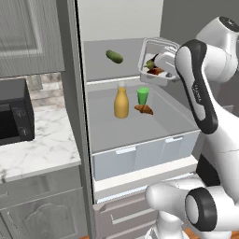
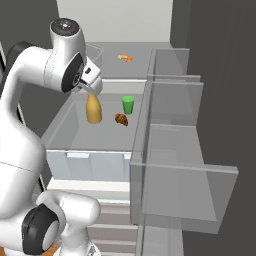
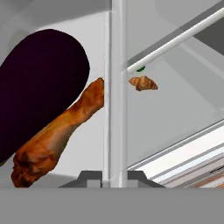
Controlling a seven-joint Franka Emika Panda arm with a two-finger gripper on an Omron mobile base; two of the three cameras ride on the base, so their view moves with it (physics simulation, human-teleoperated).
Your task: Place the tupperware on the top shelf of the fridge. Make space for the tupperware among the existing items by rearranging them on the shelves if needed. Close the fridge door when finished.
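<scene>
Left base view: the tupperware (image 1: 157,61), a clear box with food inside, hangs tilted at upper right of centre, its open face turned toward the camera, at the right end of the top shelf (image 1: 100,70). The gripper (image 1: 164,65) sits at its right edge. A cucumber (image 1: 114,56) lies diagonally on that shelf, with bare shelf between it and the box. Below stand the bottle (image 1: 121,103), green cup (image 1: 143,95) and pastry (image 1: 144,109), grouped mid-shelf.

Right base view: the arm covers the box at upper left; a small orange piece (image 2: 125,58) lies on the top shelf, and the fridge door (image 2: 175,150) bins fill the right.

Hand view: the fingers (image 3: 89,177) are clamped on the box's vertical rim, centre frame.
</scene>
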